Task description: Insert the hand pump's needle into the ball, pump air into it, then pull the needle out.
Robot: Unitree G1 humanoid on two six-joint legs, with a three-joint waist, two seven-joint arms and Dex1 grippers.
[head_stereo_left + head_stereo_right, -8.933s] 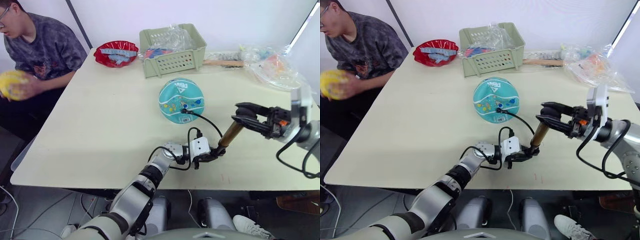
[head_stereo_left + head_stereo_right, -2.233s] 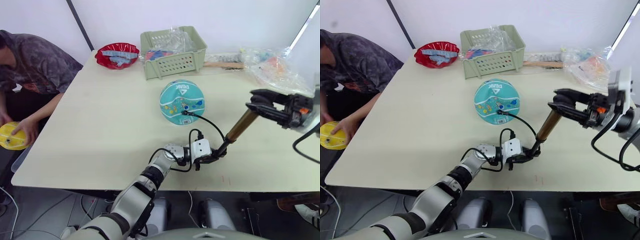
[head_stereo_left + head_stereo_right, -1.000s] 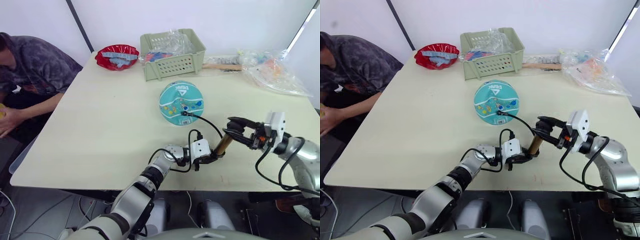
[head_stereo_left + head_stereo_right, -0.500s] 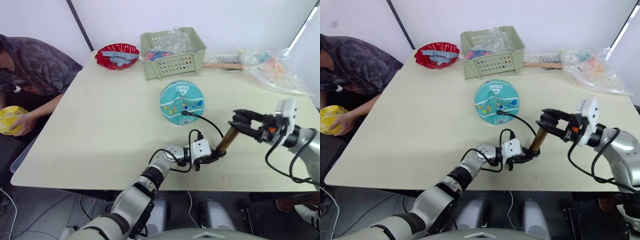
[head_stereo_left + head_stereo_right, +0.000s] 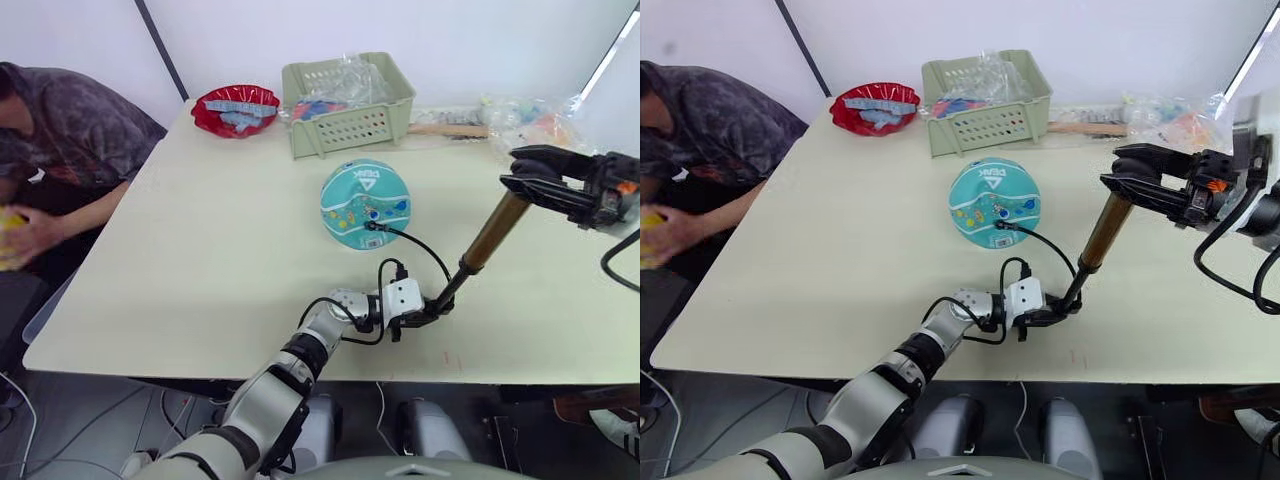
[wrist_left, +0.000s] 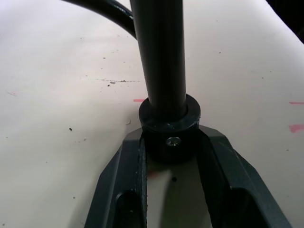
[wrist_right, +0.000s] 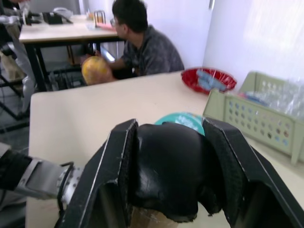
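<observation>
Left tool (image 5: 418,315) pinches the hand pump (image 5: 478,250) base on the tabletop (image 5: 200,250); right tool (image 5: 545,175) clamps its T-handle, raised; needle (image 5: 368,225) sits in the ball (image 5: 365,202)

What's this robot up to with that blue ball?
It is pumping up the ball on the table. The left gripper clamps the foot of the hand pump, and the right gripper holds the handle, with the pump stretched out. A thin black hose runs from the pump's foot to the ball, where the needle looks plugged in. A person sits at the table's far left.
</observation>
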